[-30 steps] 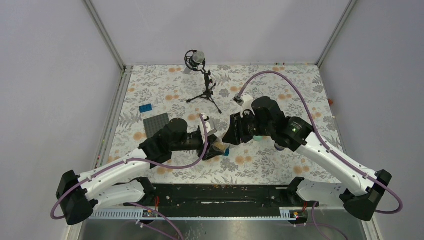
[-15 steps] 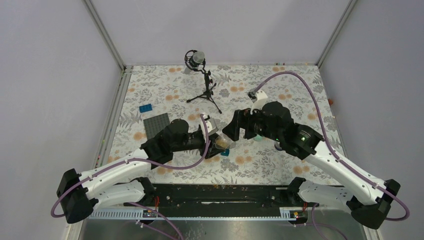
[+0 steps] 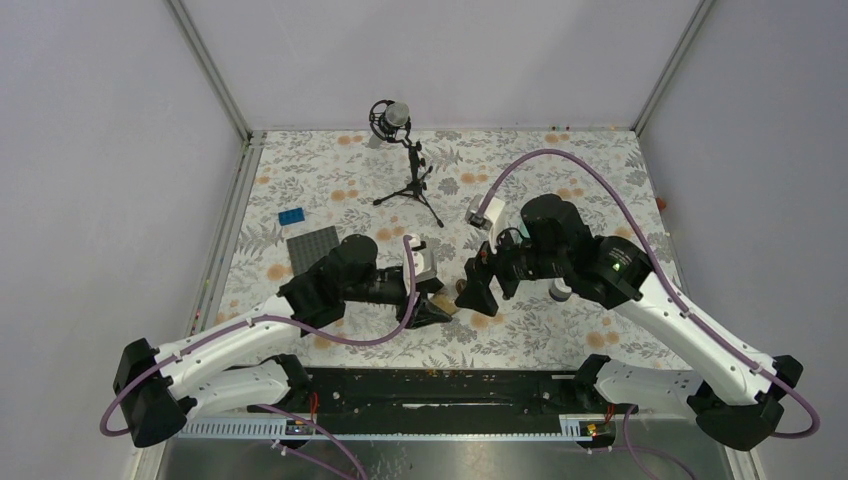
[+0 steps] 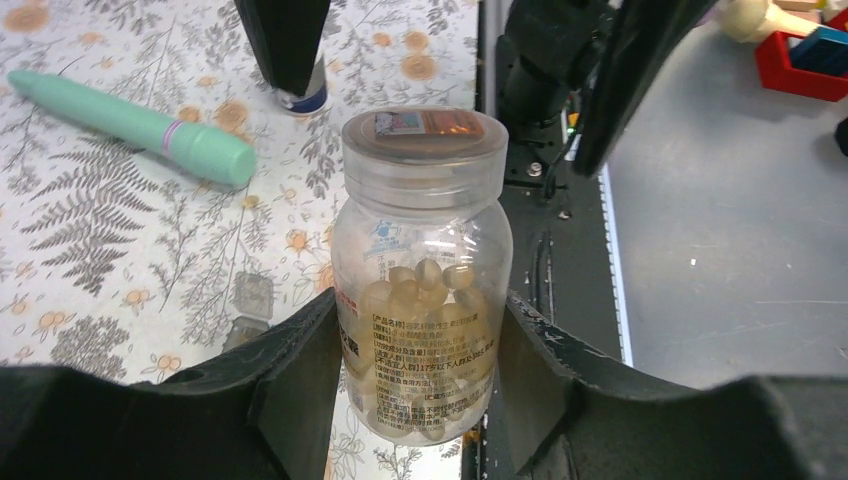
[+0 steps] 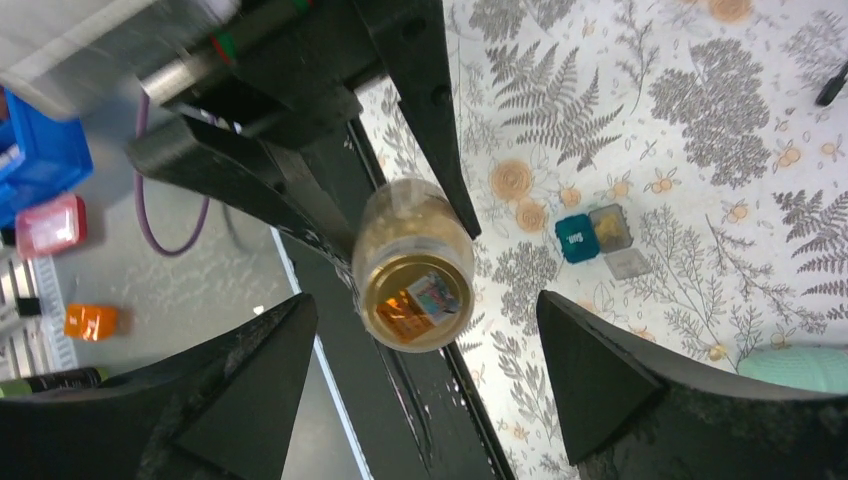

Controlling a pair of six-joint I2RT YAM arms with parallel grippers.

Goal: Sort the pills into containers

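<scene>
My left gripper (image 4: pixel 415 370) is shut on a clear jar (image 4: pixel 420 270), held tilted above the table. Amber pills (image 4: pixel 425 290) fill its lower half, and its lid (image 5: pixel 415 300) is on. The right gripper (image 5: pixel 425 305) is open, its fingers (image 4: pixel 285 40) standing either side of the lid without touching it. In the top view the two grippers meet at the jar (image 3: pixel 447 303). A mint-green strip (image 4: pixel 130 125) lies on the cloth. A teal box (image 5: pixel 575 240) and a grey box (image 5: pixel 610 227) with something amber inside sit side by side.
A microphone on a tripod (image 3: pixel 405 170) stands at the back. A dark grey studded plate (image 3: pixel 313 247) and a blue brick (image 3: pixel 292 216) lie at the left. A small white cap (image 3: pixel 561 291) sits under the right arm. The table's front edge and black rail (image 3: pixel 450 385) are close below the jar.
The right gripper opened wide, pulled back, then came forward and down to face the jar's lid. The left gripper kept its hold and tipped the jar slightly.
</scene>
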